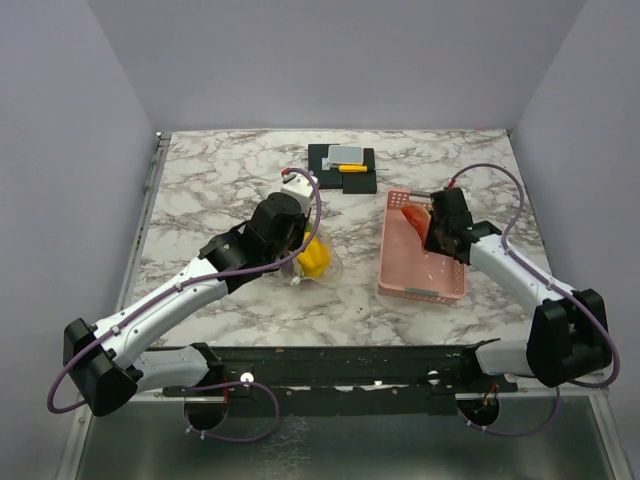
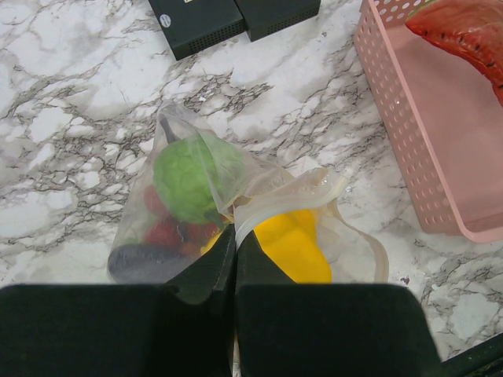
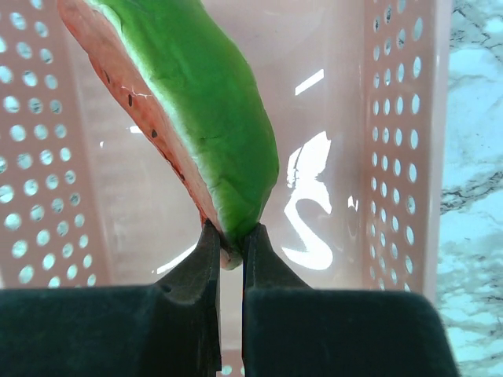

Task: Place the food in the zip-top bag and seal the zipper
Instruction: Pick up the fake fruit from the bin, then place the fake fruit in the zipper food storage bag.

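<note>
Both tight: left pincer (image 2: 234, 239) on zip-top bag (image 2: 263, 184); right pincer (image 3: 232, 245) on half-hidden watermelon slice (image 3: 212, 118)

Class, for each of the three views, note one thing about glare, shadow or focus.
Top external: soft, even light, faint shadows under the arms. Left wrist: the bag film catches pale highlights; the left end effector pinching it is dark, featureless. Right wrist: white glare streaks on the basket floor behind the melon slice in the right end effector; marble at right looks washed out.
</note>
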Robot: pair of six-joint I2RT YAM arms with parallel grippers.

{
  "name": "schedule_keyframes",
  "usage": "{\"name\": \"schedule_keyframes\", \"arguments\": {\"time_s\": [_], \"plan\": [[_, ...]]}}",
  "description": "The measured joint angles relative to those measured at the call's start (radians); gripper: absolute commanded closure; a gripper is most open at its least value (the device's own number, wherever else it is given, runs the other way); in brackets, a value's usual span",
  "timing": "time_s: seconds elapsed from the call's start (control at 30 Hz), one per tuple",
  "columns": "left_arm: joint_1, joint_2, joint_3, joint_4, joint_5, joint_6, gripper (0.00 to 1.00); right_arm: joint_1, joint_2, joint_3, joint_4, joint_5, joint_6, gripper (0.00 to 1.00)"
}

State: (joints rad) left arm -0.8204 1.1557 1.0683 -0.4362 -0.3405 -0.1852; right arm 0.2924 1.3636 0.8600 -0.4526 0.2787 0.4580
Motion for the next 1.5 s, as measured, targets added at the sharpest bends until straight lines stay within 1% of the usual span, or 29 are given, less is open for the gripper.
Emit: {"name": "schedule_keyframes", "arguments": {"time_s": [0.3, 0.5, 0.63, 0.93, 1.2, 1.37, 1.5], "plan": [[0.000, -0.002, 0.000, 0.000, 0.000, 0.000, 1.00, 0.010, -0.209, 0.008, -0.105, -0.076, -0.023, 0.99], [0.000, -0.003, 0.000, 0.000, 0.000, 0.000, 1.00, 0.056, -0.304, 0.094, -0.211, -0.145, -0.041, 0.99], [0.000, -0.003, 0.000, 0.000, 0.000, 0.000, 1.00, 0.121, -0.335, 0.166, -0.277, -0.179, -0.050, 0.99], [0.000, -0.003, 0.000, 0.000, -0.001, 0.000, 1.00, 0.350, -0.334, 0.249, -0.418, -0.187, -0.045, 0.99], [0.000, -0.003, 0.000, 0.000, 0.000, 0.000, 1.00, 0.556, -0.290, 0.323, -0.463, -0.187, -0.013, 0.99], [0.000, -0.003, 0.000, 0.000, 0.000, 0.000, 1.00, 0.651, -0.212, 0.393, -0.470, -0.167, 0.013, 0.99], [0.000, -0.003, 0.000, -0.001, 0.000, 0.000, 1.00, 0.682, -0.141, 0.422, -0.469, -0.149, 0.024, 0.99]]}}
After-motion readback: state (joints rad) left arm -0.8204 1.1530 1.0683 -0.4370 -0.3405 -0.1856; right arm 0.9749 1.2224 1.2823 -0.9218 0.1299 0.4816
